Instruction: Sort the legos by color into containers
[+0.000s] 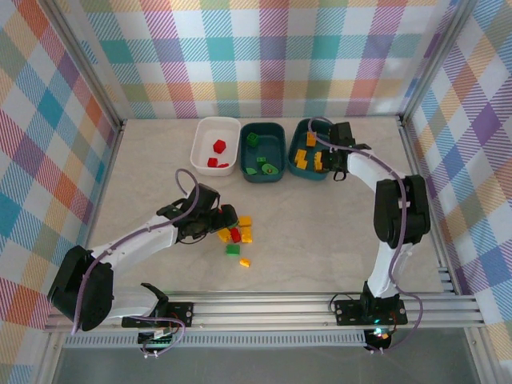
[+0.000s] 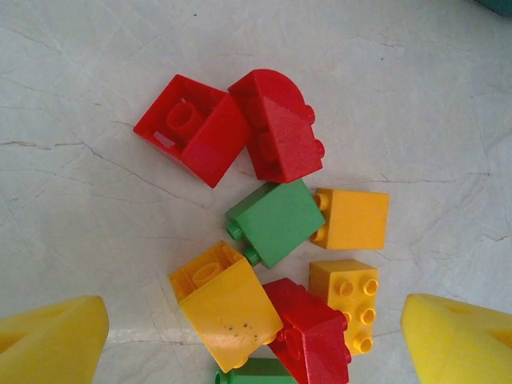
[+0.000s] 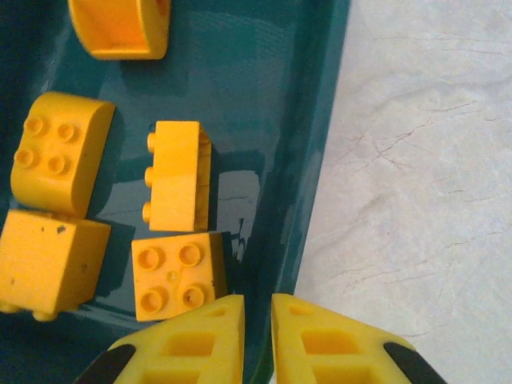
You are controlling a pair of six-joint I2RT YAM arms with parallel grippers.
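Along the upper middle of the overhead view the containers stand in a row: a white tub (image 1: 206, 134) at left holding red bricks (image 1: 217, 152); a middle teal tub (image 1: 274, 144) holding green bricks (image 1: 253, 140); a right teal tub (image 3: 288, 120) holding yellow-orange bricks (image 3: 178, 276), five of them in the right wrist view; at the bottom of that view the right gripper (image 3: 258, 320) sits over the tub's wall, its fingers drawn almost together with only a slim gap and nothing seen between them; bare table (image 3: 432, 160) lies to the right. Near the centre of the overhead view the loose legos (image 1: 238, 236) lie clustered; the left gripper (image 2: 252, 320) is over them, fingers (image 2: 48, 344) spread wide in the lower corners, gripping nothing; between them a big yellow brick (image 2: 224, 308), a red brick (image 2: 312, 332) and a small yellow brick (image 2: 346, 300) crowd together touching; a green brick (image 2: 272, 220) lies wedged above them, two more red ones (image 2: 196, 128) beyond.
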